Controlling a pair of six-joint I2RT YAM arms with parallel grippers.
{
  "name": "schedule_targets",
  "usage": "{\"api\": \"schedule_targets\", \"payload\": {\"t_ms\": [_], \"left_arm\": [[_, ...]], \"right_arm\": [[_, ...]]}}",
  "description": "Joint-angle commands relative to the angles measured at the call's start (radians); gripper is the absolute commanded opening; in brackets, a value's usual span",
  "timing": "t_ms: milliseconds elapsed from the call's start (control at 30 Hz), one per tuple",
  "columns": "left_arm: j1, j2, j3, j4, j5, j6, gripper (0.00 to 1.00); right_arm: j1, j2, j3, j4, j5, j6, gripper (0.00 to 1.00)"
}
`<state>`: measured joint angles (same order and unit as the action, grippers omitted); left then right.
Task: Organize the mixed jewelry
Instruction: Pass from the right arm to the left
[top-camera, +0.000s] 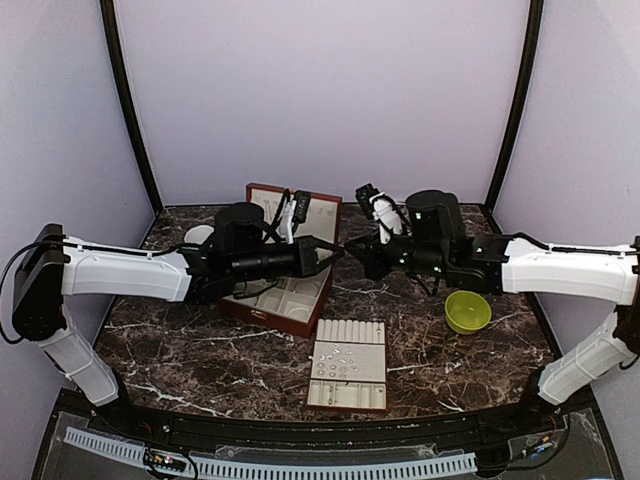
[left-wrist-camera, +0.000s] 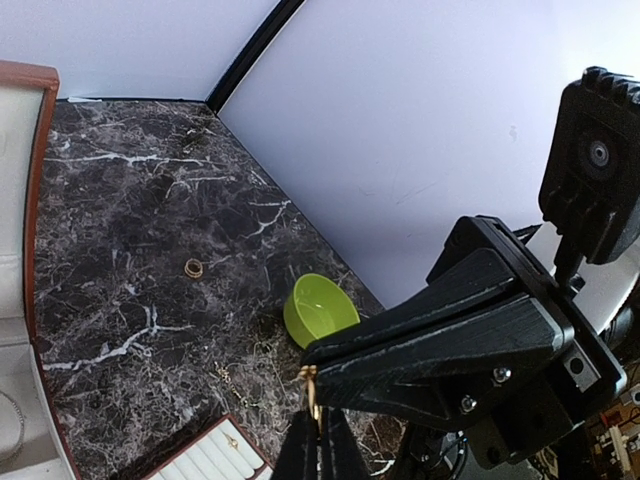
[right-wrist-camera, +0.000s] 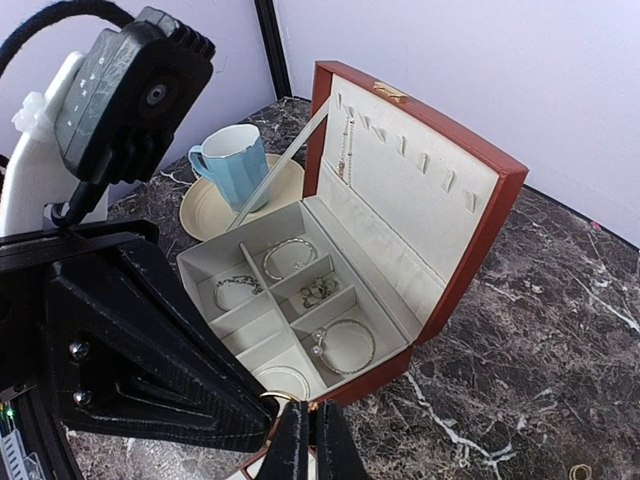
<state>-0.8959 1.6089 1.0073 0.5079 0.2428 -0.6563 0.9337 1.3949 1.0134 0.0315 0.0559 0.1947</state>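
Jaws of both arms are clenched tip to tip on one small gold piece (left-wrist-camera: 311, 385), held in mid-air above the desk (top-camera: 200, 350).

The left gripper (left-wrist-camera: 318, 428) and right gripper (right-wrist-camera: 307, 418) meet near the right side of the open box (top-camera: 270, 315), and I cannot tell which pair truly bears the piece. This looks like a hand-over on the way to a compartment. Next, one pair should let go only once the other's hold is sure, then the arms should back apart slowly. Bracelets (right-wrist-camera: 345, 345) already lie in the box, and a loose ring (left-wrist-camera: 193, 267) waits on the marble, so much remains. Open desk lies between the box and the green bowl (top-camera: 467, 312). The raised lid (right-wrist-camera: 420, 150), the mug (right-wrist-camera: 228, 165) and the ring tray (top-camera: 348, 335) are the edges to mind.
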Motion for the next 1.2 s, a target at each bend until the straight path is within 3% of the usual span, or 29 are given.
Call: {"api": "schedule_targets", "payload": {"t_ms": [0, 133, 333, 433, 533, 667, 833, 1167], "left_arm": [[0.000, -0.001, 0.016, 0.024, -0.009, 0.008, 0.00], [0.001, -0.013, 0.009, 0.024, -0.016, 0.014, 0.00], [0.002, -0.050, -0.021, 0.016, -0.039, 0.036, 0.00], [0.006, -0.073, -0.038, 0.004, -0.035, 0.060, 0.00], [0.015, -0.098, -0.061, 0.023, -0.007, 0.083, 0.00], [0.034, -0.131, -0.105, 0.086, 0.077, 0.114, 0.00], [0.059, -0.140, -0.127, 0.205, 0.242, 0.111, 0.00], [0.059, -0.133, -0.119, 0.287, 0.428, 0.110, 0.00]], "right_arm": [[0.013, -0.045, -0.022, 0.068, -0.014, -0.005, 0.00], [0.013, -0.071, -0.044, 0.090, -0.005, 0.020, 0.03], [-0.015, -0.123, -0.070, 0.122, -0.044, 0.082, 0.38], [-0.066, -0.148, -0.095, 0.170, -0.164, 0.149, 0.52], [-0.128, -0.158, -0.113, 0.225, -0.325, 0.225, 0.59], [-0.197, -0.145, -0.141, 0.331, -0.542, 0.340, 0.61], [-0.223, -0.090, -0.141, 0.430, -0.779, 0.451, 0.55], [-0.190, -0.017, -0.096, 0.442, -0.932, 0.487, 0.44]]}}
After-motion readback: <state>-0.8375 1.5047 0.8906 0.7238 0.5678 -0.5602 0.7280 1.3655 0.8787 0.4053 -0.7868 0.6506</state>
